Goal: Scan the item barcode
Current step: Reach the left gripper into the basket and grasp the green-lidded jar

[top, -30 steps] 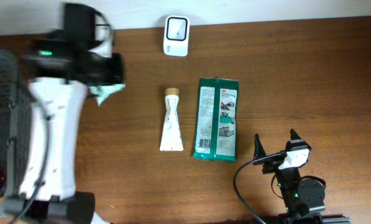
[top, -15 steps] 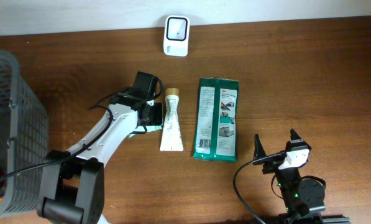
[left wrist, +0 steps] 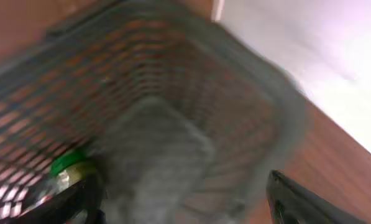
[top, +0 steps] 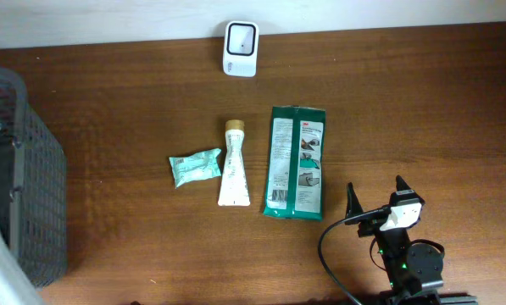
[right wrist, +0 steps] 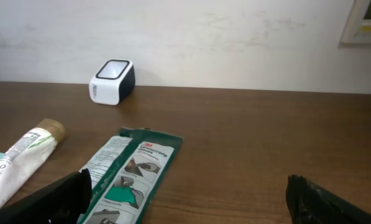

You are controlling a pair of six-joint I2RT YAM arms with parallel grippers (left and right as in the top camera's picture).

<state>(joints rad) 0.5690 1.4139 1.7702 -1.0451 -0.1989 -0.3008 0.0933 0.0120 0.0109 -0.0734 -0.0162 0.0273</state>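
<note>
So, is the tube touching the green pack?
Apart. The overhead view shows a strip of bare table between the tube and the green pack.

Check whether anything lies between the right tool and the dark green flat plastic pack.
Nothing visible does. Only bare brown wooden table separates the open right tool from the dark green flat plastic pack; the white tube with a tan cap lies on the pack's far side.

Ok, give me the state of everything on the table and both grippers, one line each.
Barcode scanner: standing, untouched.
Tube: lying flat, capped.
Green packet: lying flat, label up.
Mint pouch: lying flat beside the tube.
Basket: upright, items inside.
Left gripper: open, empty, over the basket.
Right gripper: open, empty.
</note>
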